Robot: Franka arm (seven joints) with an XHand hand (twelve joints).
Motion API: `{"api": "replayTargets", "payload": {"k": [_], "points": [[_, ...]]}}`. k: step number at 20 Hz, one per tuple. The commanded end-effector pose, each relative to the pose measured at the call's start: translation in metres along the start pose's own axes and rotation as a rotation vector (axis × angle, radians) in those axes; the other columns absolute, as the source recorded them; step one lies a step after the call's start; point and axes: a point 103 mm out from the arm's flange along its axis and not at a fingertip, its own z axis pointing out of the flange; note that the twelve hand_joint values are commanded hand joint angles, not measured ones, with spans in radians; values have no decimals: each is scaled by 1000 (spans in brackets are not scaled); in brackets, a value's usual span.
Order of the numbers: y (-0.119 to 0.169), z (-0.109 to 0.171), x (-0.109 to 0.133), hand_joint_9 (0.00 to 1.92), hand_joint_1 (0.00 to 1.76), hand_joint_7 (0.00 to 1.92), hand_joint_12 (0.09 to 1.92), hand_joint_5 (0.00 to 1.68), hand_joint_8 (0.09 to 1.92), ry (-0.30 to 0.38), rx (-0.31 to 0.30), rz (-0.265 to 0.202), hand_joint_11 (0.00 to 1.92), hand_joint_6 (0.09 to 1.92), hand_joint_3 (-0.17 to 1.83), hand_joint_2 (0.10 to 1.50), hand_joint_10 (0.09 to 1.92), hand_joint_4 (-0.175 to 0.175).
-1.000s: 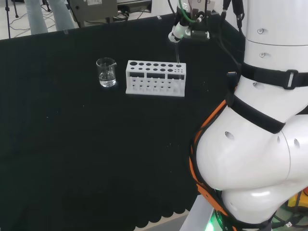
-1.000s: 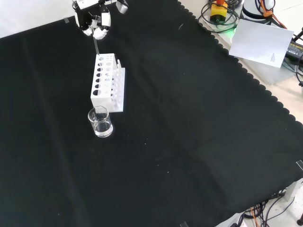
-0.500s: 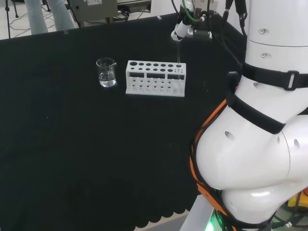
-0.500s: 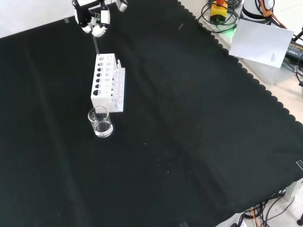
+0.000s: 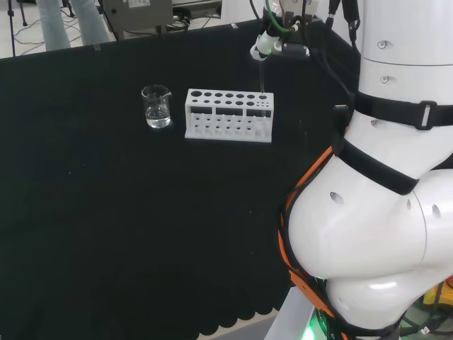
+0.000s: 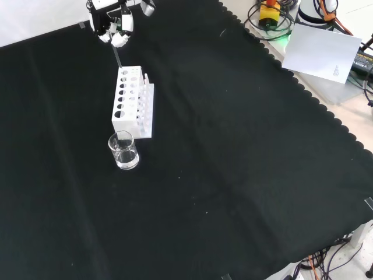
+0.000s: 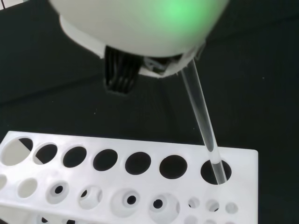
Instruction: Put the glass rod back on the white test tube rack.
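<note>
Now: fingers (image 6: 120,38) grasping glass rod (image 7: 202,121) | tip hidden in rack (image 5: 228,115) end hole

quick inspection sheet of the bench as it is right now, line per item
surface: black cloth covers the bench, bare in front.
job's things: glass rod tilted, its lower end in an end hole of the white test tube rack.
clutter: small glass beaker beside the rack, apart from it.
grippers: hand above the rack's end, fingers curled round the rod's top.
cables: bundle along the arm.
surroundings: paper sheet and cables off the cloth's edge.
</note>
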Motion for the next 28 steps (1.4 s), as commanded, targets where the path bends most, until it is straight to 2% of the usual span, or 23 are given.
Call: {"api": "replayTargets", "payload": {"k": [1, 10, 23, 25, 28], "points": [[1, 1, -3, 1920, 1225, 1699, 700, 1390, 849, 6, 2, 14, 1381, 617, 980, 442, 675, -175], [1, -1, -15, 1920, 1225, 1699, 700, 1389, 848, 15, -2, 37, 1381, 621, 980, 443, 676, -175], [1, 4, -9, 1920, 1220, 1700, 704, 1385, 818, 24, 27, 5, 1415, 590, 926, 469, 682, -175], [0, 3, -9, 1920, 1216, 1678, 703, 1349, 788, 20, 32, 3, 1449, 584, 802, 547, 675, -175], [-1, 2, -8, 1920, 1237, 1660, 679, 1035, 717, 20, 37, 3, 1526, 700, 908, 412, 653, -175]]}}
